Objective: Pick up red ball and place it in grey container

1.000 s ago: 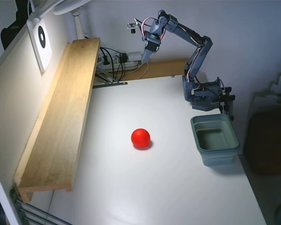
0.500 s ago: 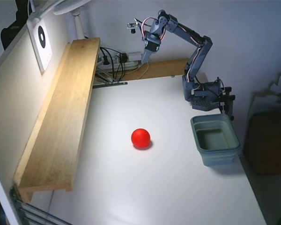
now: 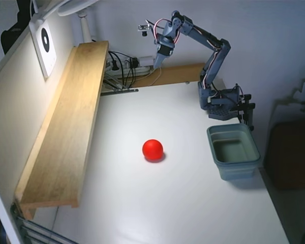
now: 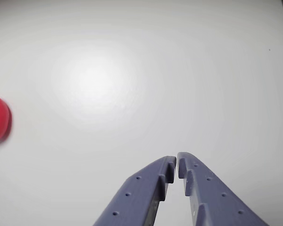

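Hovering high at the back, tool (image 3: 156,65) empty, ball (image 3: 153,149) not yet approached.

Step in hand looks like the reach, approx. at the start: tool is closed on nothing, tips nearly touching in wrist view, well apart from the ball. Ball lies on the white counter (image 3: 157,203) near its middle, left of the tub (image 3: 234,151) in fixed view; tub is empty, just in front of the arm base. Wrist view shows the ball at the left edge only. Next move, I judge: swing toward the ball, open the jaws, then lower. Vs. earlier frames nothing differs; arm and ball keep the same places.
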Robot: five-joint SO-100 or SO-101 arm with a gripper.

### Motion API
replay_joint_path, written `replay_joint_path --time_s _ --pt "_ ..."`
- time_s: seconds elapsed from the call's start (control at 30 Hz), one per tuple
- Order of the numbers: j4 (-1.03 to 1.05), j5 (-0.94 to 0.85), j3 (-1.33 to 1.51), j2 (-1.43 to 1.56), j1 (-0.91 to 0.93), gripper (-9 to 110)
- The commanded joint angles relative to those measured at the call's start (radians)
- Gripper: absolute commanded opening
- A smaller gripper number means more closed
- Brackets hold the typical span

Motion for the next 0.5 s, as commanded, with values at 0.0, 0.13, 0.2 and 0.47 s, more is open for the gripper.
replay_joint_path --time_s 0.0,0.13,0.2,0.47 --pt "0.006 0.002 0.011 0.029 0.010 -3" --pt "0.006 0.002 0.011 0.029 0.010 -3" --pt "0.006 0.002 0.011 0.029 0.010 -3" --pt "0.006 0.002 0.011 0.029 0.010 38"
